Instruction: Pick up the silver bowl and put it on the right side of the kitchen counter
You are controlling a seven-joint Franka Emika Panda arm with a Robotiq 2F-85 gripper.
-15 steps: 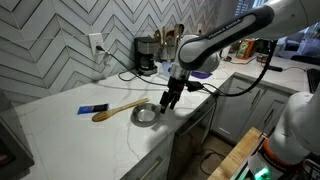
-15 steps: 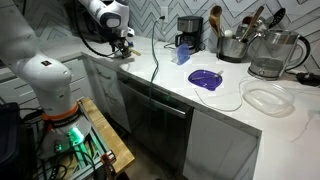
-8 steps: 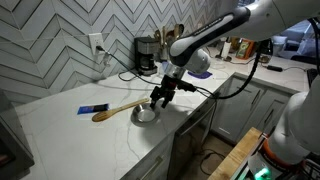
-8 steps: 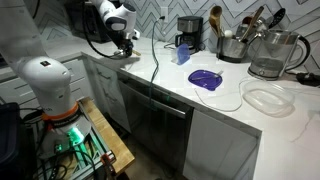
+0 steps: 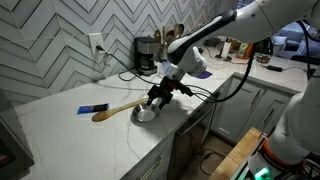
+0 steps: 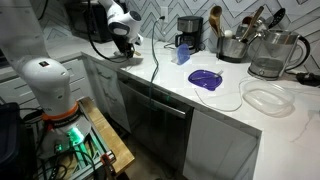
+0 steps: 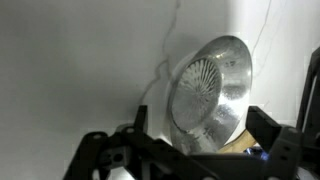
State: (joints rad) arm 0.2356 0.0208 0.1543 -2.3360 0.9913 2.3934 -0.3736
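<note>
The silver bowl (image 5: pixel 146 114) sits on the white kitchen counter (image 5: pixel 60 135), close to the front edge and next to a wooden spoon's handle. My gripper (image 5: pixel 157 101) hangs just above the bowl's rim. In the wrist view the bowl (image 7: pixel 210 90) lies between the two dark fingers of the gripper (image 7: pixel 202 128), which are spread wide and do not touch it. The gripper is open and empty. In an exterior view the gripper (image 6: pixel 122 44) is low over the far end of the counter (image 6: pixel 160 78); the bowl is hidden there.
A wooden spoon (image 5: pixel 117 108) and a blue-black object (image 5: pixel 92 108) lie beside the bowl. A coffee maker (image 5: pixel 146 55) stands behind. Along the counter are a flat purple disc (image 6: pixel 205 79), a translucent container (image 6: pixel 265 99), a kettle (image 6: pixel 272 55) and a cable (image 6: pixel 156 60).
My gripper has moved from beside the bowl to just over it. The bowl, spoon and other things have not moved.
</note>
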